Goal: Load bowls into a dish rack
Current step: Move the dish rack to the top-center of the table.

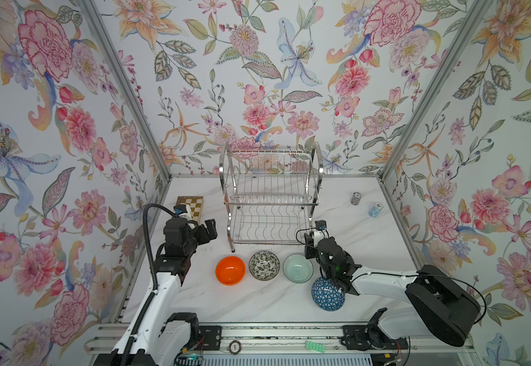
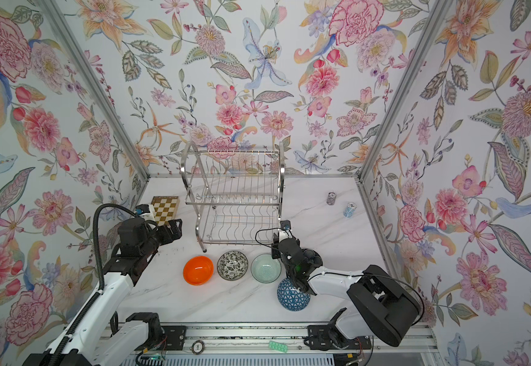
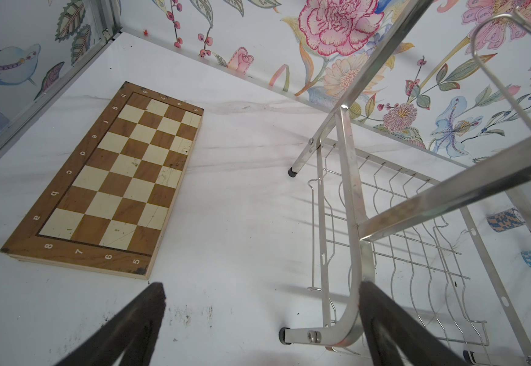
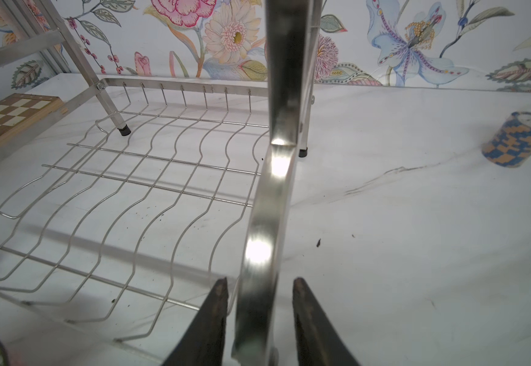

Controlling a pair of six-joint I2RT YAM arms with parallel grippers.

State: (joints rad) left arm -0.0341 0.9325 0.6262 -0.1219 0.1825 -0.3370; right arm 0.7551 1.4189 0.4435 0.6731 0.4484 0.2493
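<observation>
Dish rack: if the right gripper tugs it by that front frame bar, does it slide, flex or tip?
The dish rack is empty thin wire, so probably light and easily moved. It stands tall on small black feet; those may catch on the table and tip it. The right gripper straddles a smooth chrome bar, so it could slip.

Floral wallpaper (image 1: 194,104); white marble tabletop (image 1: 257,304)

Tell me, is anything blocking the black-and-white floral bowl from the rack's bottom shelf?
Nothing visible does. The floral bowl sits just in front of the dish rack, with only a narrow strip of bare table before the lower shelf, which holds nothing.
</observation>
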